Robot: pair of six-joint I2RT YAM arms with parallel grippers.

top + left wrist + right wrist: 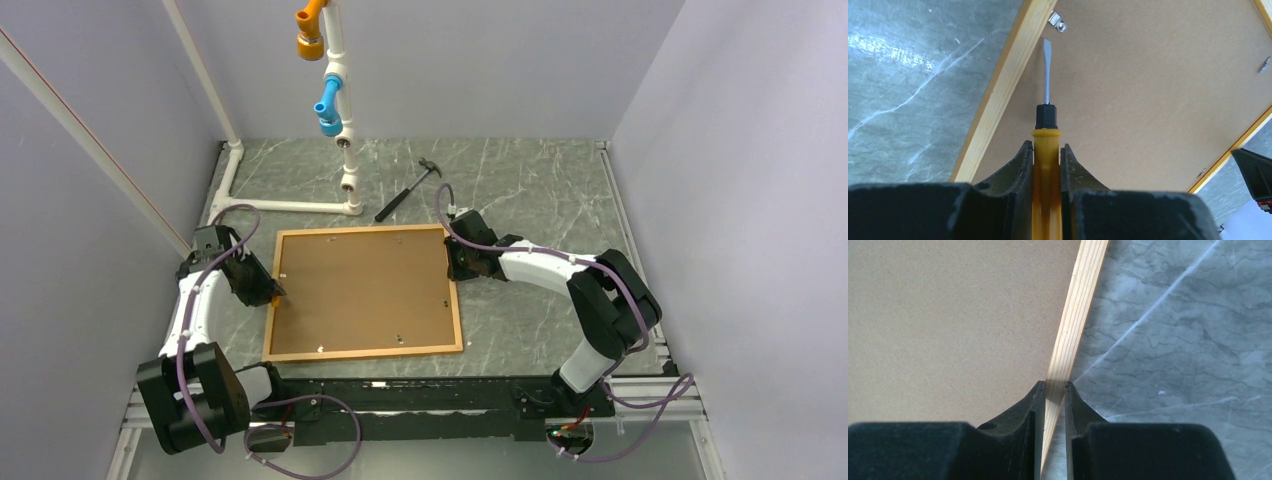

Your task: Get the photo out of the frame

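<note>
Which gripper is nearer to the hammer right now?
Right. The right gripper grips the frame at its right edge, close to the hammer. The left gripper, holding the screwdriver, is at the frame's left edge, farther off.

a robot lab booth: plain pale walls (100,200) box in a marble-look table (520,190), two robot arms (560,268) bolted at its edge.

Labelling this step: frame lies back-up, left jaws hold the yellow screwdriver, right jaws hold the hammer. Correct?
Wrong on the hammer: it lies loose on the table beyond the frame. The right gripper has its jaws shut on the frame's side rail, per the right wrist view. The rest stands.
</note>
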